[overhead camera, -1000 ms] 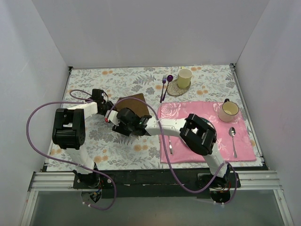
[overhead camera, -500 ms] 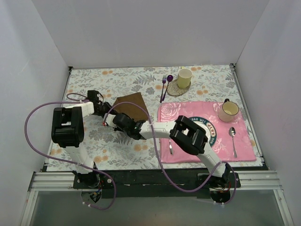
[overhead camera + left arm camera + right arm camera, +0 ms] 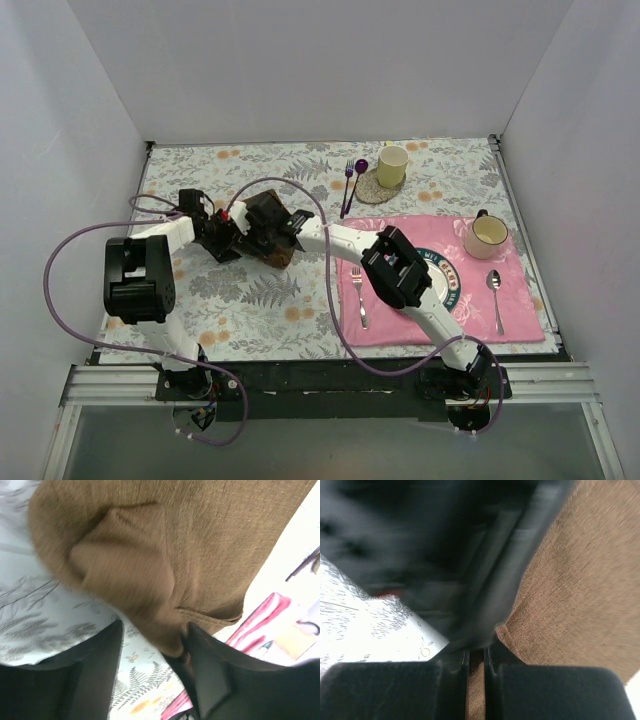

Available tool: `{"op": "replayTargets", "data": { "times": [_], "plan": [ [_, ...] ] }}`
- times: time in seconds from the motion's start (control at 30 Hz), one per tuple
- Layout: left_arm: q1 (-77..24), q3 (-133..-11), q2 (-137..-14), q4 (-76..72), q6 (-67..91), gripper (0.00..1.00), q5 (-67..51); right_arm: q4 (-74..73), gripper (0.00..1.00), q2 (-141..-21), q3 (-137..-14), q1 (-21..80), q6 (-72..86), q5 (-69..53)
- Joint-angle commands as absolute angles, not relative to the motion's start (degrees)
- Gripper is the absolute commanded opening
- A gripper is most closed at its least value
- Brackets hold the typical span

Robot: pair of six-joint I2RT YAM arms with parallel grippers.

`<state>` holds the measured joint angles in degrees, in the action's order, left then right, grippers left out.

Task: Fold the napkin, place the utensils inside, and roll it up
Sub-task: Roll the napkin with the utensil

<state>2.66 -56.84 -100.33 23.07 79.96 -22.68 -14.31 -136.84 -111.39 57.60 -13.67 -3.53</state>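
Note:
The brown napkin (image 3: 280, 252) is bunched and lifted off the floral tablecloth at centre left, mostly hidden by the two grippers. My right gripper (image 3: 258, 230) is shut on it, and the right wrist view shows a thin strip of cloth pinched between the jaws (image 3: 476, 680), with the napkin (image 3: 580, 580) spreading out beyond. My left gripper (image 3: 222, 240) is right beside it and open. In the left wrist view the folded napkin (image 3: 165, 555) hangs just past its spread fingers (image 3: 155, 652). A silver fork (image 3: 360, 305) and spoon (image 3: 495, 290) lie on the pink placemat (image 3: 400, 325).
A plate (image 3: 445, 280) and a mug (image 3: 487, 236) sit on the pink placemat. At the back are a purple fork and spoon (image 3: 350, 182) and a yellow cup (image 3: 392, 163) on a round coaster. White walls enclose the table.
The right gripper closed on the napkin. The left gripper opened and let go of the cloth.

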Motion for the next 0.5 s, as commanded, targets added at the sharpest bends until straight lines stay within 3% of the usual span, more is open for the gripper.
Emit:
{"op": "replayTargets", "data": {
  "times": [0.0,0.17,0.47],
  "plan": [
    [2.7,-52.8,-92.5,25.5,81.0,0.86,-12.7,-25.9,0.01,-142.8,-115.4,54.8,-3.6,-25.5],
    [3.1,-50.8,-87.2,25.1,84.3,0.9,-8.1,-19.7,0.01,-142.6,-110.0,50.8,8.2,-35.1],
    [2.9,-48.5,-89.1,21.2,85.0,0.78,-18.2,-8.4,0.01,-144.9,-106.3,47.9,24.5,-46.0]
  ]
}}
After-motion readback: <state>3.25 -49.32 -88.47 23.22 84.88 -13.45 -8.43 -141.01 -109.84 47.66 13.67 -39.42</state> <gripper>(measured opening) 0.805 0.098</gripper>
